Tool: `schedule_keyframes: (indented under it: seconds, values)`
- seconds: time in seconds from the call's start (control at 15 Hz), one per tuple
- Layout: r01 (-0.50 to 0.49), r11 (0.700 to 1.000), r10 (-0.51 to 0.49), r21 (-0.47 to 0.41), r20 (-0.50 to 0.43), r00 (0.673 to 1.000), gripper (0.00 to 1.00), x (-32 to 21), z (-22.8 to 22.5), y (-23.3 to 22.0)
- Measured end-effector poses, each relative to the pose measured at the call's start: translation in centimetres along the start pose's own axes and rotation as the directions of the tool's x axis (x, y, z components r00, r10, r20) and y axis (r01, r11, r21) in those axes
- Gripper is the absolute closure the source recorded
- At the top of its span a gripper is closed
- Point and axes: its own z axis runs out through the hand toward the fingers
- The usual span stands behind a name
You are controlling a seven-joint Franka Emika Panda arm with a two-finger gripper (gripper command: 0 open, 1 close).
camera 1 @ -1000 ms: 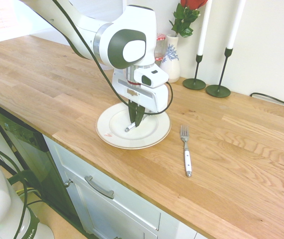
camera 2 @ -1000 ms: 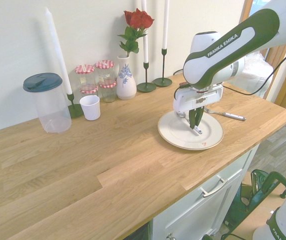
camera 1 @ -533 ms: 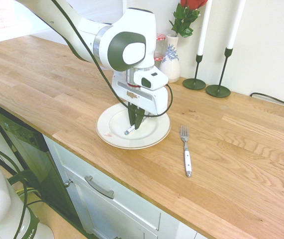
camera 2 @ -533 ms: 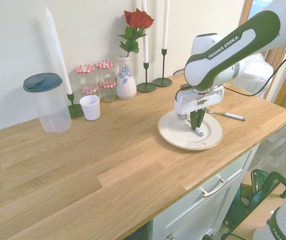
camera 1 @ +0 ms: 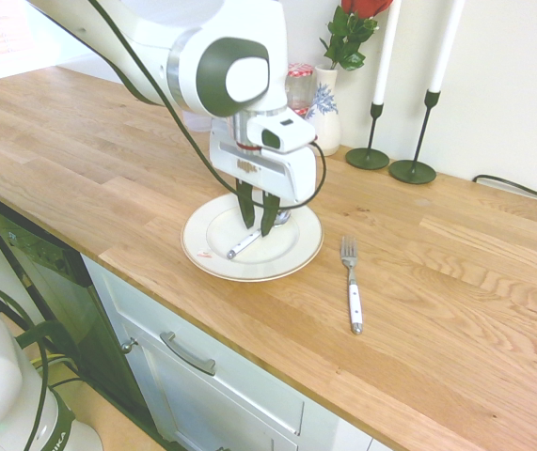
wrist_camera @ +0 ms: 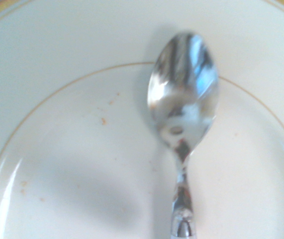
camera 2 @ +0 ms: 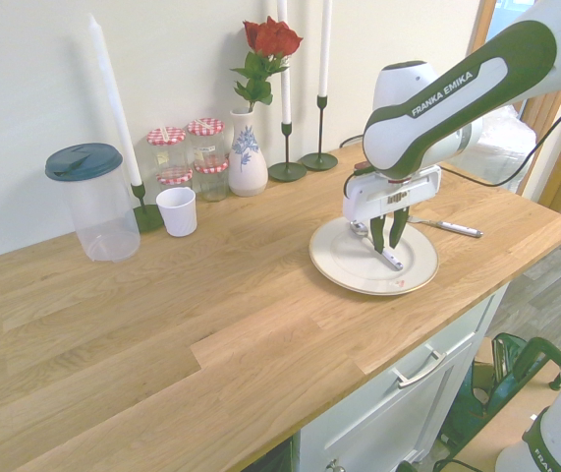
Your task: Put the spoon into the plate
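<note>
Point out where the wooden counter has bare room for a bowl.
Bare: the broad wood left of the round white gold-rimmed plate, in front of the white ribbed cup. Crowded: along the wall, around the white blue-patterned vase.

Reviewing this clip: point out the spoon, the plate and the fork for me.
Spoon [wrist_camera: 184, 89]: wrist view, on its shiny bowl.
Plate [camera 1: 202, 261]: first exterior view, on its rim near the red mark.
Fork [camera 1: 355, 306]: first exterior view, on its white handle.
</note>
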Motion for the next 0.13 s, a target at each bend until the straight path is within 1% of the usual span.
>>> schedule_keyframes:
  seconds: [0.13]
  values:
    - [0.043, 0.999, -0.043, 0.028, -0.012, 0.999, 0.00, -3.3, -4.8, 0.1]
